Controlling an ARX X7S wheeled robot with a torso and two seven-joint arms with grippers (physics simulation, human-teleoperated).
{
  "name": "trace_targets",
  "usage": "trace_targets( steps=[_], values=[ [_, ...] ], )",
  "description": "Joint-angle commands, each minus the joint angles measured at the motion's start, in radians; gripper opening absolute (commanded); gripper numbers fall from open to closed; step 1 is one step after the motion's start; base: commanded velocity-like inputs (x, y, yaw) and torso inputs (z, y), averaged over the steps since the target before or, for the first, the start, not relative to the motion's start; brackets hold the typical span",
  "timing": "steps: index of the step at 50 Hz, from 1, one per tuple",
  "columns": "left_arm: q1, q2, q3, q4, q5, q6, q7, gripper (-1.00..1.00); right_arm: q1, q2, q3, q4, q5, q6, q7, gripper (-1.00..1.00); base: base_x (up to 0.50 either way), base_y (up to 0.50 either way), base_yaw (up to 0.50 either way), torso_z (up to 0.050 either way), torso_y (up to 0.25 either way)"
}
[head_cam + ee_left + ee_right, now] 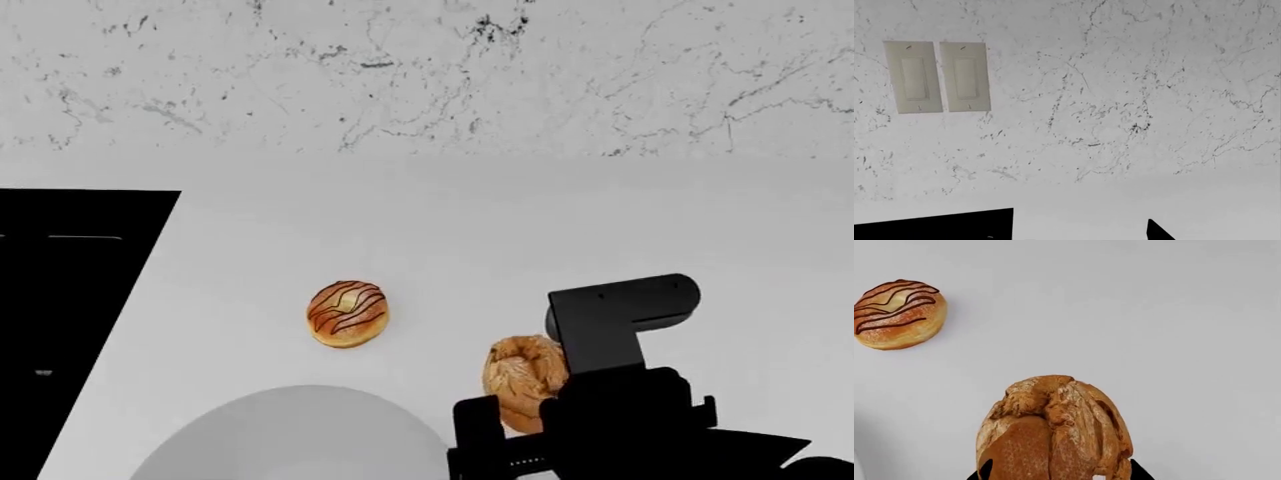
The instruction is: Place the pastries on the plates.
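Right gripper (1054,475) fingertips flanking cream puff (1054,430), unclosed

Bright, even light — sharp renders, faint shadows

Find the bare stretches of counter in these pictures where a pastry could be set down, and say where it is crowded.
Bare counter runs between the marble wall and the striped bun, and along the whole right side. It is crowded near the front: the cream puff sits at the right pincer, close to the pale plate.
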Motion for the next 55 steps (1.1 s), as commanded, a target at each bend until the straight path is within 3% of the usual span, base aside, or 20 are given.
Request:
trace_targets(
  steps=[1,10,17,27,39,45,55],
  values=[
    [0.003,-0.006,0.001,0.001,-0.006,0.008,-0.004,1.00,-0.011,0.001,-0.007,0.004,0.004,-0.002,-0.007,-1.00,0.00,0.00,0.00,0.000,0.000],
    [0.004,-0.004,0.006,0.002,0.002,0.012,-0.004,1.00,-0.005,0.030,0.043,-0.085,0.071,0.015,0.049,-1.00,0.00,0.00,0.00,0.000,0.000],
    [0.001,0.007,0.020,-0.002,0.029,0.010,0.005,1.00,0.029,0.127,0.137,-0.342,0.301,0.096,0.216,-1.00,0.00,0.00,0.00,0.000,0.000],
    [0.011,0.042,0.038,-0.010,0.118,0.011,0.058,1.00,0.101,0.194,0.153,-0.504,0.600,0.111,0.425,-1.00,0.00,0.00,0.00,0.000,0.000],
    [0.001,0.074,0.075,-0.049,0.246,0.021,0.161,1.00,0.117,0.163,0.080,-0.603,0.719,0.094,0.493,-1.00,0.00,0.00,0.00,0.000,0.000],
    [0.016,0.081,0.087,-0.052,0.306,0.033,0.205,1.00,0.034,0.115,0.043,-0.651,0.712,0.091,0.464,-1.00,0.00,0.00,0.00,0.000,0.000],
    [0.026,0.071,0.078,-0.039,0.273,0.036,0.176,1.00,0.013,0.030,-0.016,-0.692,0.730,0.083,0.440,-1.00,0.00,0.00,0.00,0.000,0.000]
  ],
)
